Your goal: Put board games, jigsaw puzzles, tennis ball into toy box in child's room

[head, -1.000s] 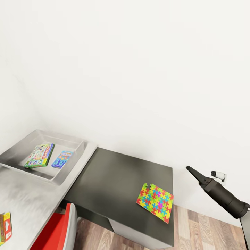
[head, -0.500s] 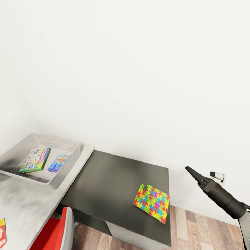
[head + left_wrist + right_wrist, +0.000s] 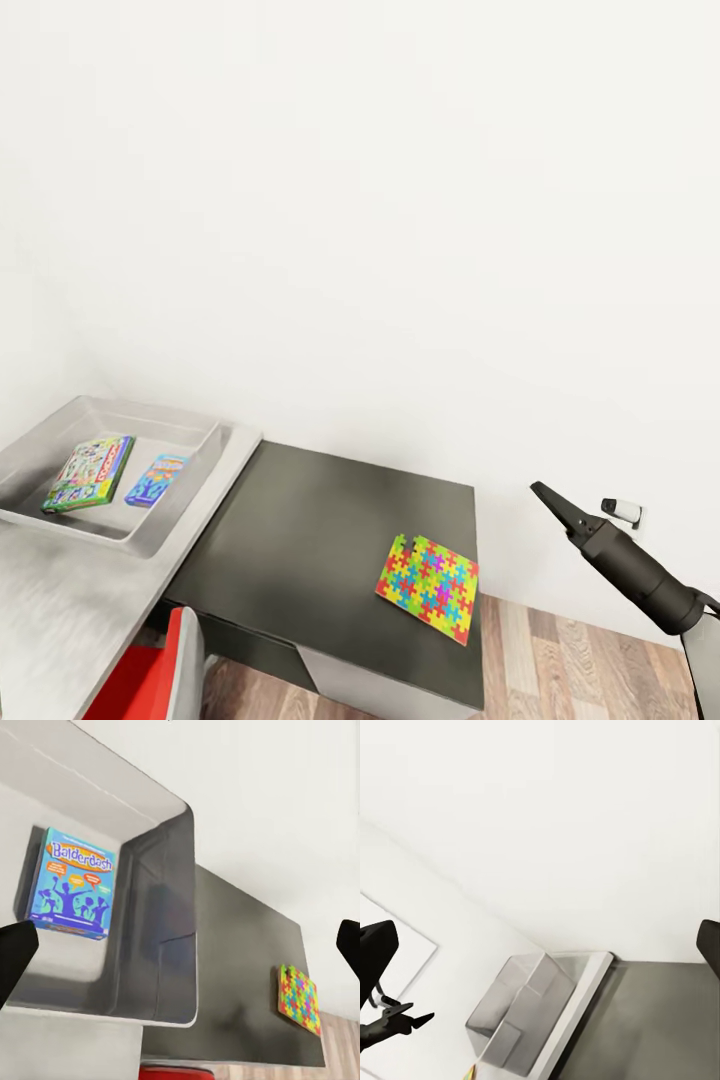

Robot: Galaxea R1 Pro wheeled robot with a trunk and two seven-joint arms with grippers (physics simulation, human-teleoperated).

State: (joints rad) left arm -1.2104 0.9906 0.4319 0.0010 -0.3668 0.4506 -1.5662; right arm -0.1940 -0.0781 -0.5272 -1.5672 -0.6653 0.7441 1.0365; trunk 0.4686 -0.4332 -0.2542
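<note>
Currently both grippers spread, empty. Jigsaw puzzle (image 3: 428,588) flat on the desk's dark lower section (image 3: 320,540); Balderdash box (image 3: 71,886) and green board game (image 3: 88,473) inside grey toy box (image 3: 190,480).

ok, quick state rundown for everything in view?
toy box: on the pale desk top, holding two board games
green board game: flat in the box
blue board game: flat in the box
jigsaw puzzle: flat on the dark side section, outside the box
left end effector: open, empty
right end effector: open, empty
</note>
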